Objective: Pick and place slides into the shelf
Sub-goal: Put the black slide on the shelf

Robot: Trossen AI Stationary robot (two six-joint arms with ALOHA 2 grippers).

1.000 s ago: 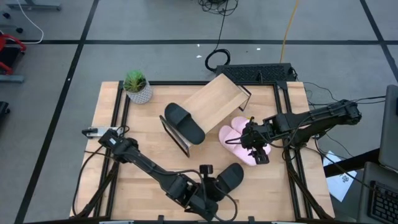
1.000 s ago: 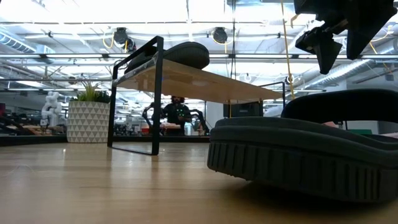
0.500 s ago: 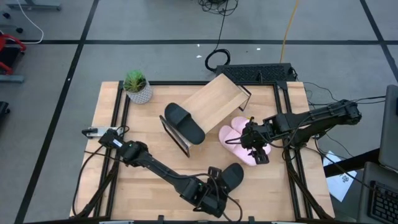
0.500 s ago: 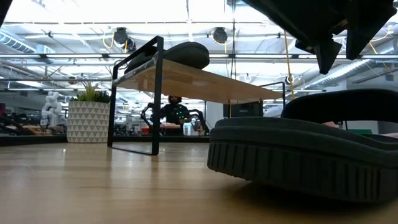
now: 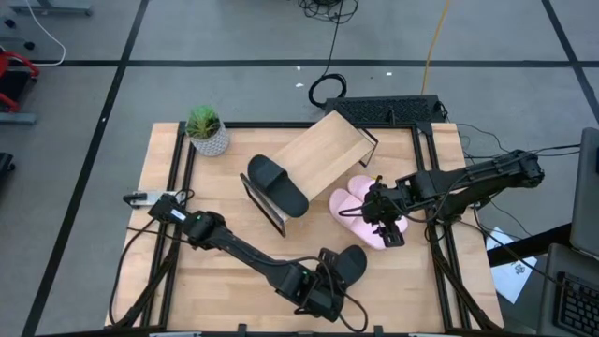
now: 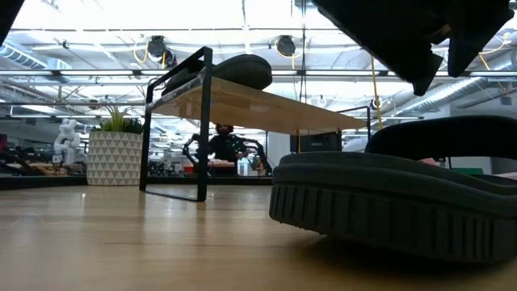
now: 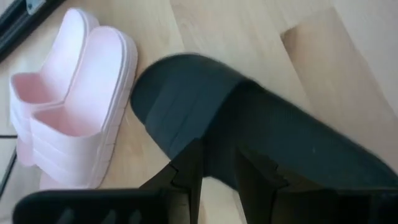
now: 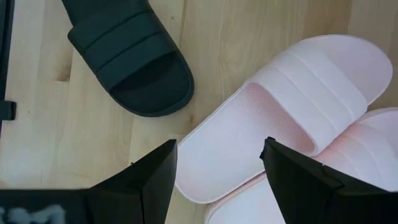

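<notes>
One black slide (image 5: 348, 263) lies sole-down near the table's near edge; it fills the low view's right (image 6: 404, 194). My left gripper (image 5: 326, 281) hangs over its near side, behind the strap (image 7: 186, 93), fingers a narrow gap apart (image 7: 219, 158). The other black slide (image 5: 276, 184) rests on top of the wooden shelf (image 5: 323, 150), as the low view shows (image 6: 238, 71). The pink pair (image 5: 360, 213) lies side by side right of the shelf. My right gripper (image 5: 386, 225) hovers open above the pair (image 8: 292, 106).
A potted plant (image 5: 208, 131) stands at the table's far left corner. The shelf (image 6: 242, 101) stands aslant mid-table on dark open end frames. A person (image 6: 226, 145) sits in the room beyond. Bare tabletop lies to the near left (image 5: 215, 271).
My left gripper has moved down over the near black slide, and its arm has come into the low view from above. The slide has stayed in place.
</notes>
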